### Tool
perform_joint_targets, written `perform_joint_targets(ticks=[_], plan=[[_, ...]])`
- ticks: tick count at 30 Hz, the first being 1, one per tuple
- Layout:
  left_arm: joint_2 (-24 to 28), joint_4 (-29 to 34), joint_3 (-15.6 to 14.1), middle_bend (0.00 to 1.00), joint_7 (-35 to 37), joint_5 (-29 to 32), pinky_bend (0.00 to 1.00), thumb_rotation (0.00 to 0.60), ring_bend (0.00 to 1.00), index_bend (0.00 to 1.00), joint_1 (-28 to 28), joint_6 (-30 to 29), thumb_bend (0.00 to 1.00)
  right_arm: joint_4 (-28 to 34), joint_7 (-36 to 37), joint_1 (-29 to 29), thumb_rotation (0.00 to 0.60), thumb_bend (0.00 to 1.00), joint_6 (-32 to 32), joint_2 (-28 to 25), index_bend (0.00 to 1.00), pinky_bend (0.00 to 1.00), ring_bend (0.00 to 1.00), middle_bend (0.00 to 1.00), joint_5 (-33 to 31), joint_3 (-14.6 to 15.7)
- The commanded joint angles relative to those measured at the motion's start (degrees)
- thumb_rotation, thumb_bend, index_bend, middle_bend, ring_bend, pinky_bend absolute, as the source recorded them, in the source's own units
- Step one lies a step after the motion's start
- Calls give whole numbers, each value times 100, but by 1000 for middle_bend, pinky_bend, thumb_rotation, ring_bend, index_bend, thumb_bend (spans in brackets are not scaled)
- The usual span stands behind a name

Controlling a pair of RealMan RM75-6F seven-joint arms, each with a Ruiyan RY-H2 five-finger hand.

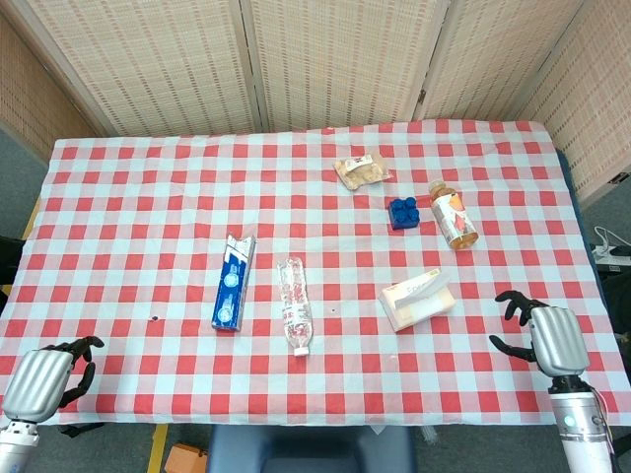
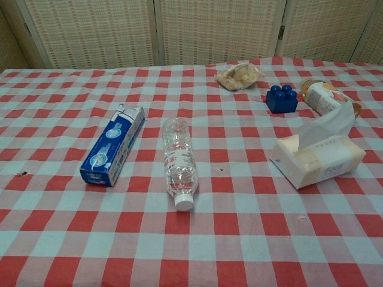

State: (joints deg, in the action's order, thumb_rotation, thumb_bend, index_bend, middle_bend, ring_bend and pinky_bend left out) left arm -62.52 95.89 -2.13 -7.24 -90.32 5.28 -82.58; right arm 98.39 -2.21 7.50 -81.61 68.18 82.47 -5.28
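Head view shows the left robot hand at the lower left corner of the frame and the right robot hand at the lower right, both held low at the near edge of the table, which is covered by a red-and-white checked cloth. Nothing is held by either; the dark fingers of each are seen curved loosely and apart, pointing inward over the cloth.

Nearest the right robot hand, a white tissue box with a sheet sticking up is laid just left of it, not touched. Above it in the frame, a blue toy brick and an amber drink bottle on its side are placed close together, and a clear bag of snacks is set further up.

At the frame's middle, a clear plastic water bottle is laid flat, cap toward the bottom edge, beside a blue toothpaste carton, also flat. Both are well apart from the left robot hand. Chest view shows no hand.
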Motion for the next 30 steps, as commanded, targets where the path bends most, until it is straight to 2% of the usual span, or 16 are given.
perform_joint_targets(ticks=[1,14,18,21,27,30], plan=[[7,6,0,502,-2,-22,610,600,567,384,-11,-35,538,-5,5,-5,600,45,-12,1,390,978,569,538,14,4],[21,33,11,502,1,17,610,600,567,384,-26,-39,539,-135,-38,24,600,45,-26,107,374,978,573,538,75,4],[30,70,-1,503,-10,-39,610,600,567,384,-38,-80,539,-258,-61,99,600,45,48,214,351,978,615,538,159,22],[39,86,-6,502,-17,-32,610,600,566,384,-51,-90,538,-469,-103,321,600,45,379,380,309,978,653,547,109,-23],[45,76,19,503,22,20,610,600,567,384,-52,-84,538,-781,-89,944,600,45,1178,687,157,978,695,582,-103,-277],[47,72,12,503,27,0,610,600,567,384,-51,-85,539,-981,-231,1184,600,45,1375,935,136,978,710,603,-202,-394]])
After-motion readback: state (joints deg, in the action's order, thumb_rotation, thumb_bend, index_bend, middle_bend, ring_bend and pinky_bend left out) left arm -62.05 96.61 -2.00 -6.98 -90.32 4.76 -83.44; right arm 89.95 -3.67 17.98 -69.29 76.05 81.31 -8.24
